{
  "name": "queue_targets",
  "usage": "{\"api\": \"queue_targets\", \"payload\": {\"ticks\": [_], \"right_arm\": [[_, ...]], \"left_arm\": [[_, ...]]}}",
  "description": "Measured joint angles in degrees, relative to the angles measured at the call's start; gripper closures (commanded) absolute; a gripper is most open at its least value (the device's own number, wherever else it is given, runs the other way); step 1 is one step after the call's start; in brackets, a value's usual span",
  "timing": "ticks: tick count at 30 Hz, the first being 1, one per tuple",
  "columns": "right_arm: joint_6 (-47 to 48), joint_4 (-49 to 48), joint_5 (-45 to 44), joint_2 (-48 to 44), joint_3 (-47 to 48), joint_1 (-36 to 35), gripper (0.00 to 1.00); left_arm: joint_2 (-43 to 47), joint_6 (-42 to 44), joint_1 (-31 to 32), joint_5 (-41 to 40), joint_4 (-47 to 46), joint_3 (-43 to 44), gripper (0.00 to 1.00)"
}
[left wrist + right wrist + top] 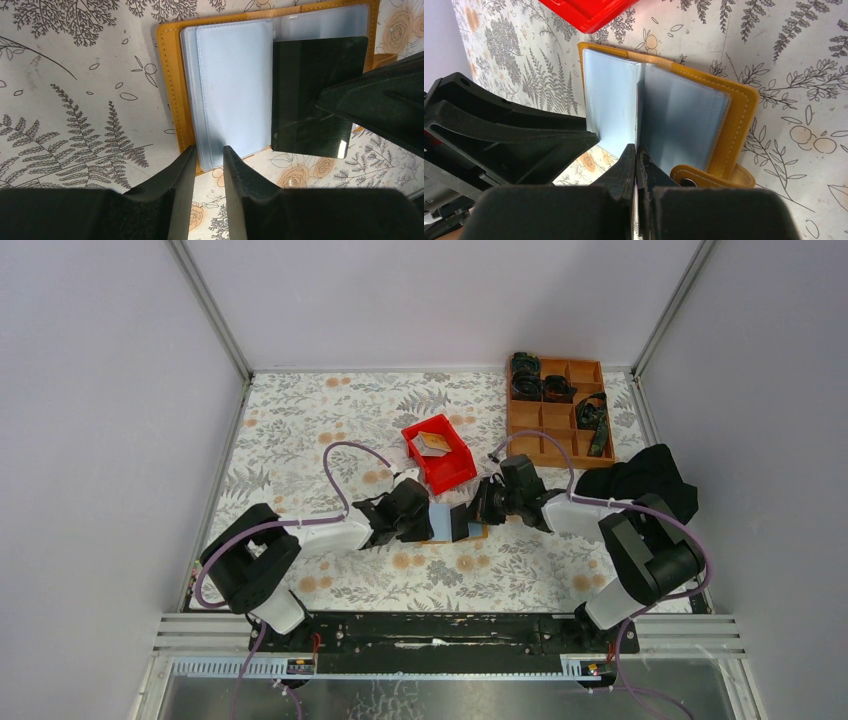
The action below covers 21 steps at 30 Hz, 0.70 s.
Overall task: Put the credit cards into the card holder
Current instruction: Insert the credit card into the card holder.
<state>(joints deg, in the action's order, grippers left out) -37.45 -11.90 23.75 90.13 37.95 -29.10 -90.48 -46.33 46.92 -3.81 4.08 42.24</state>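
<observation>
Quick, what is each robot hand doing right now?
Left gripper: open, jaws apart, tips at the edge of the card holder.
Right gripper: shut on a dark credit card.

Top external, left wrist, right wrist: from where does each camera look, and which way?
Top external: above and behind, looking down at the table; left arm and right arm show.
Left wrist: on the left arm, facing the open card holder; left tool below.
Right wrist: on the right arm, facing the card holder; right tool shut on a dark card.
Both wrist views share the card holder.
</observation>
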Motion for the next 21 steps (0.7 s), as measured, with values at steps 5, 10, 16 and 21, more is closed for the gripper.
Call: {"api": "queue_targets", "payload": {"ticks": [5, 10, 16, 21], "right_arm": [[-0.9, -3.0, 1.0, 0.7, -0.8, 0.0, 1.0], [-2.3, -6.2, 1.7, 1.7, -1.7, 0.0, 1.0], [-3.6, -10.2, 2.6, 2.8, -3.1, 0.0, 1.0], [-4.9, -14.1, 3.4, 3.9, -4.5, 0.1, 1.0]], "left_arm": [[0.0, 0.0, 0.0, 0.0, 0.0, -0.1, 0.66], [0.1, 0.0, 0.0, 0.0, -0.2, -0.3, 0.66], [0.2, 0.3, 0.0, 0.0, -0.5, -0.5, 0.66], [0.3, 0.5, 0.0, 0.0, -0.9, -0.9, 0.66]]}}
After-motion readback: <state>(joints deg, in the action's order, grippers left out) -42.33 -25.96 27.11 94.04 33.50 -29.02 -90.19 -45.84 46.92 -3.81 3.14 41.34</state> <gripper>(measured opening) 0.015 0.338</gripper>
